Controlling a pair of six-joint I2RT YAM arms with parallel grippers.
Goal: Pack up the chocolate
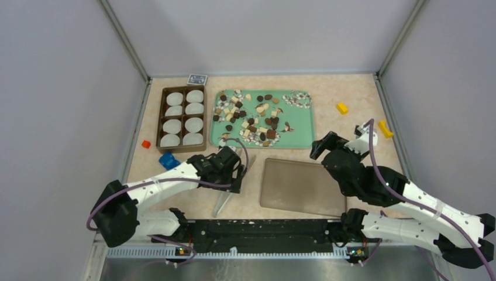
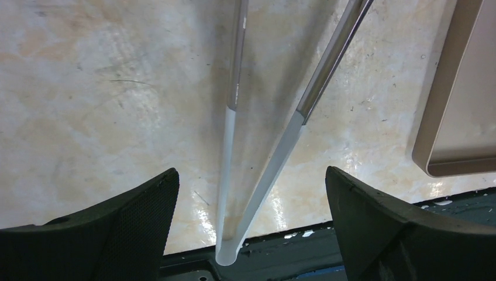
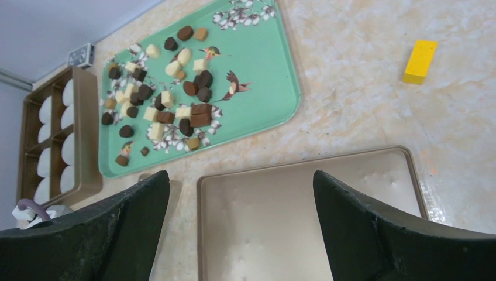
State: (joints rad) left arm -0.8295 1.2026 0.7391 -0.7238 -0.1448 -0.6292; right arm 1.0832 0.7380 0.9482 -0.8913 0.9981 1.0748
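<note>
The white-and-black left arm [image 1: 158, 187] lies low and stretched forward, its left gripper [image 1: 233, 164] just left of the flat tan rectangular tray [image 1: 304, 187], fingers [image 2: 134, 216] spread wide. The right arm [image 1: 409, 196] folds inward, its right gripper [image 1: 320, 146] over the tray's far edge, fingers [image 3: 117, 216] likewise parted.

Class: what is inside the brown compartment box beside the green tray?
The box holds eight white paper cups, two per compartment. The cups look empty; the box floor under them is covered.
</note>
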